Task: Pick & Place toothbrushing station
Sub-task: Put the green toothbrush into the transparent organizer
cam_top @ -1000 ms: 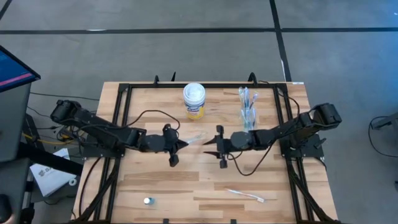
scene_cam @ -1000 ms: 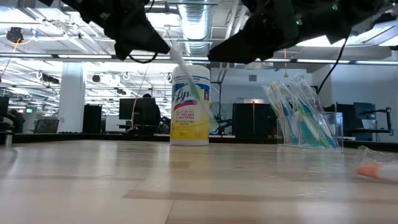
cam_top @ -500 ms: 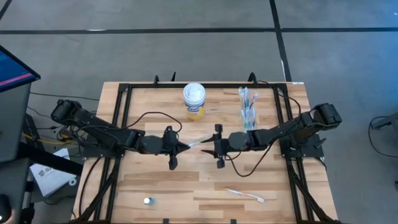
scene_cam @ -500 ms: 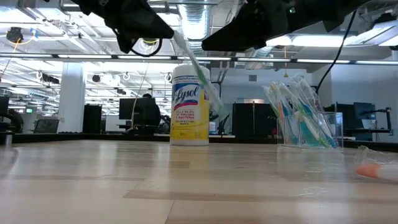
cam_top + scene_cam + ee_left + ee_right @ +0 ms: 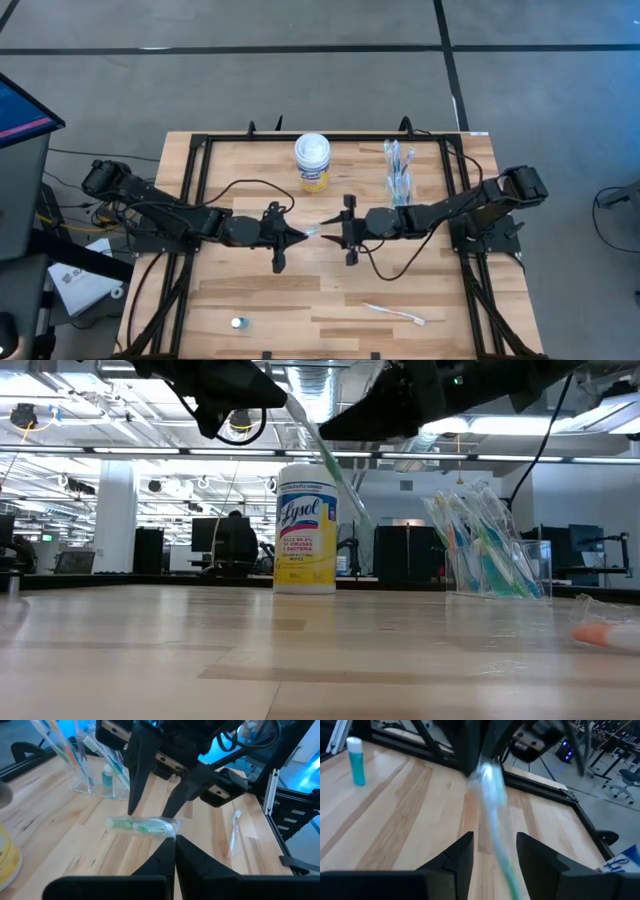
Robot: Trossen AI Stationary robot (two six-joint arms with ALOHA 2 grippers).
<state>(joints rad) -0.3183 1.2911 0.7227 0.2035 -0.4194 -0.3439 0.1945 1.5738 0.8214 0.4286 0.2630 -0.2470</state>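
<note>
A green toothbrush in a clear wrapper is held in the air over the table's middle by my left gripper, which is shut on its end. It also shows in the high view and in the low view, where it slants down to the right. My right gripper faces the left one. It is open, with its fingertips just short of the toothbrush's free part. My left gripper pinches the wrapped toothbrush's end between its two fingertips. The fingers come about level from the table's left. The toothbrush is lifted clear of the table, and its free end slants down toward my right gripper.
A white-lidded yellow canister stands at the far middle. A clear holder with several toothbrushes stands at the far right. Another toothbrush lies near the front right. A small blue tube stands at the front left.
My left gripper has risen a little with the toothbrush, and my right gripper has risen a little too. The two are about as far apart as before, and the toothbrush's free part lies just beyond my right gripper's open fingers.
</note>
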